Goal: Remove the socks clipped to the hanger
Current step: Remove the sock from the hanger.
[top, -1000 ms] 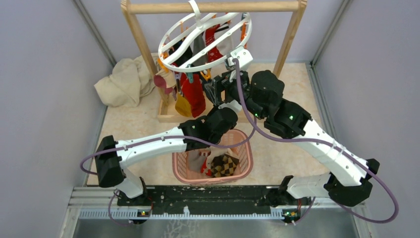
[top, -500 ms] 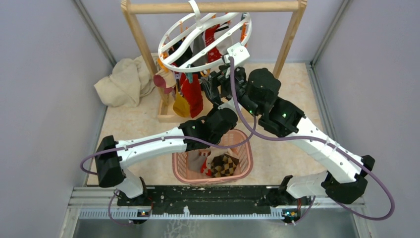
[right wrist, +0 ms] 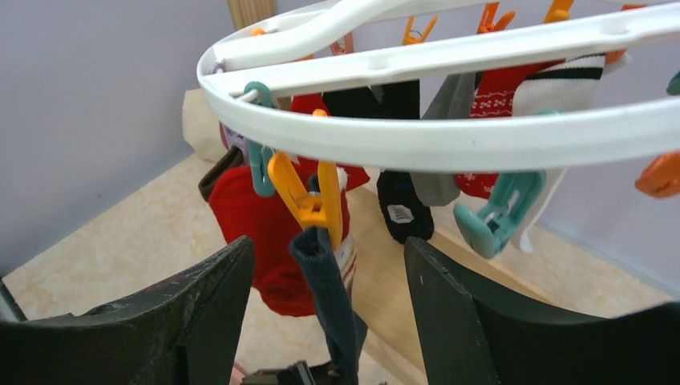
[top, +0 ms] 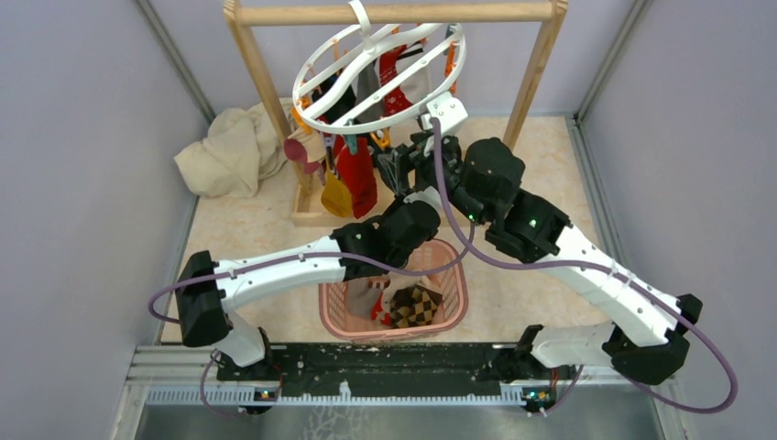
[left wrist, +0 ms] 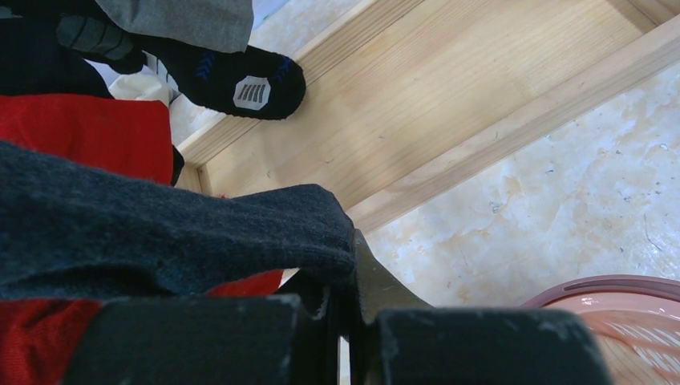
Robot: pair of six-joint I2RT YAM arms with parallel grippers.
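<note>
The white ring hanger (top: 380, 78) hangs from the wooden rail and carries socks on orange and teal clips. In the left wrist view my left gripper (left wrist: 353, 269) is shut on the lower end of a dark blue-grey sock (left wrist: 160, 233). In the right wrist view that sock (right wrist: 333, 297) hangs from a yellow-orange clip (right wrist: 309, 196) under the ring (right wrist: 449, 136). My right gripper (right wrist: 329, 245) is open, one finger on each side of the sock's top, just below the clip. From above, both grippers (top: 400, 188) (top: 414, 156) sit under the ring's near edge.
A red sock (top: 359, 174), a mustard sock (top: 337, 194) and a black sock (right wrist: 405, 212) still hang clipped. The pink basket (top: 451, 275) below the left wrist holds several socks. A beige cloth (top: 229, 151) lies at the back left. The wooden frame's base (left wrist: 449, 104) is close.
My right wrist rose a little toward the ring, then came back down to about where it was. The left arm has not moved and keeps its hold on the dark sock.
</note>
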